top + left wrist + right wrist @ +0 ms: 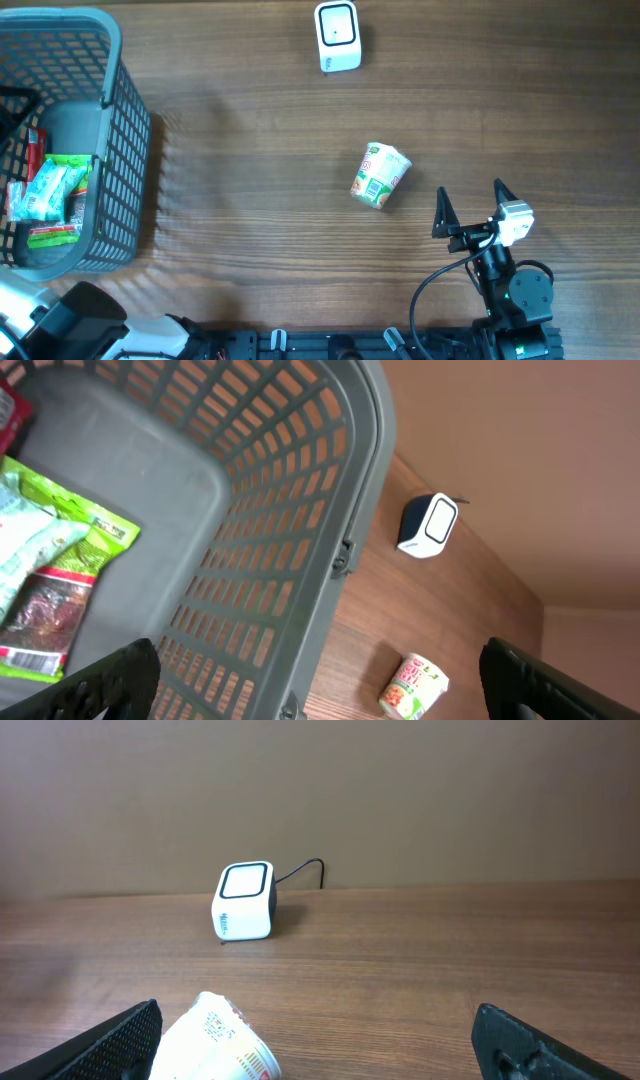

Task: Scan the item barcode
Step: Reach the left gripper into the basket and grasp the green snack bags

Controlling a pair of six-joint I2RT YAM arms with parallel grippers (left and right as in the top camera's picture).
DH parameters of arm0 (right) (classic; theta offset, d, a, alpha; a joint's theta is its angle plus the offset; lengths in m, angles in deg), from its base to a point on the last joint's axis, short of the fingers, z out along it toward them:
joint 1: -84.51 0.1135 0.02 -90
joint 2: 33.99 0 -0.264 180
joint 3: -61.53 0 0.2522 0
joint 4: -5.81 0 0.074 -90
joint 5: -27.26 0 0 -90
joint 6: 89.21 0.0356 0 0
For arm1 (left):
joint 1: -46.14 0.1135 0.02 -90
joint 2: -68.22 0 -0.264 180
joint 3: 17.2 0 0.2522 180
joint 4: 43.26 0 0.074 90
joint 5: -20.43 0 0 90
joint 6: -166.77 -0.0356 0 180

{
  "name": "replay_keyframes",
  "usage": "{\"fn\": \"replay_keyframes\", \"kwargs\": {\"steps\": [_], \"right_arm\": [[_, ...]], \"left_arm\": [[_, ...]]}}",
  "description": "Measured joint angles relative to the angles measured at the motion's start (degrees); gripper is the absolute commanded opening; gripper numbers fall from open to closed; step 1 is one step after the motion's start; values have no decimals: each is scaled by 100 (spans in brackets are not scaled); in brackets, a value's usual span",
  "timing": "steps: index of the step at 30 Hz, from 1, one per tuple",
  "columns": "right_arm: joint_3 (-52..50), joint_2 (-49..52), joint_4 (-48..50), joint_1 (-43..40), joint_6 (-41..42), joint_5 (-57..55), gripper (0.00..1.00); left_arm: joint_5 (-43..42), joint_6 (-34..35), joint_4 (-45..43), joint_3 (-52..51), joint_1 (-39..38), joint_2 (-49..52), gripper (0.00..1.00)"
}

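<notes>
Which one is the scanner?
Start at the big gray basket on the left, then look toward the far edge of the table. The scanner is the small white cube with a dark-rimmed face, standing alone beyond the tipped noodle cup.

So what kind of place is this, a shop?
Probably a pretend shop checkout on a brown wooden table: a small white cube-shaped barcode scanner, a grey plastic mesh shopping basket holding snack packets, and an instant-noodle cup lying on its side.

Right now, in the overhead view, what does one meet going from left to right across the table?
grey basket → white scanner → noodle cup, lying on its side → right tool, open. The packets inside the basket overlap it, so they are left out.
</notes>
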Motion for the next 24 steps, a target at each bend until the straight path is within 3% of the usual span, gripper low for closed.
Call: {"fn": "replay_keyframes", "kwargs": {"steps": [5,10,13,24], "right_arm": [[0,0,0,0,0,0,100],[0,0,2,0,0,0,100],[0,0,0,0,-2,0,100],[0,0,0,0,0,2,100]], "left_arm": [[693,365,-146,-197,-323,0,100],[2667,1467,-621,-592,-1027,0,100],[3335,1899,-981,-955,-1207,0,100],[3971,2352,-2999,-2850,-1073,13,100]]}}
